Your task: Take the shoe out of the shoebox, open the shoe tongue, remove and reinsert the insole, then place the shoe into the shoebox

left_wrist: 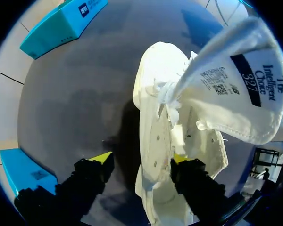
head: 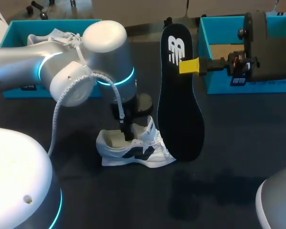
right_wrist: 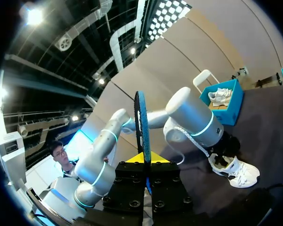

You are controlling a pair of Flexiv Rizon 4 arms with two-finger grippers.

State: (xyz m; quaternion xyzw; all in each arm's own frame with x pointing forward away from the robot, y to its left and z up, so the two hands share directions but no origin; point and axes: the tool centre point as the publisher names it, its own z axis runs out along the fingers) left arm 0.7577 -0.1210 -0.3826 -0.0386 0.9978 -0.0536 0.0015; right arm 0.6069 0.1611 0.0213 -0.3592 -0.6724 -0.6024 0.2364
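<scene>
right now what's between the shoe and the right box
The black insole stands upright between the shoe and the right box, its lower end well above the shoe's toe. The head view shows this.

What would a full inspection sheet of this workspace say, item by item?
Surface: dark table, bare around the work.
Job's things: white shoe stands on the table, out of its box, tongue lifted. Black insole is out of the shoe, held upright, lower end well above the shoe. Left shoebox holds a second shoe; right shoebox is behind the right arm.
Clutter: nothing seen.
Grippers: left gripper is open, one finger inside the shoe, one outside its wall. Right gripper is shut on the insole.
Cables: white cable loops from the left arm, clear of the shoe.
Surroundings: nothing seen over the table.
</scene>
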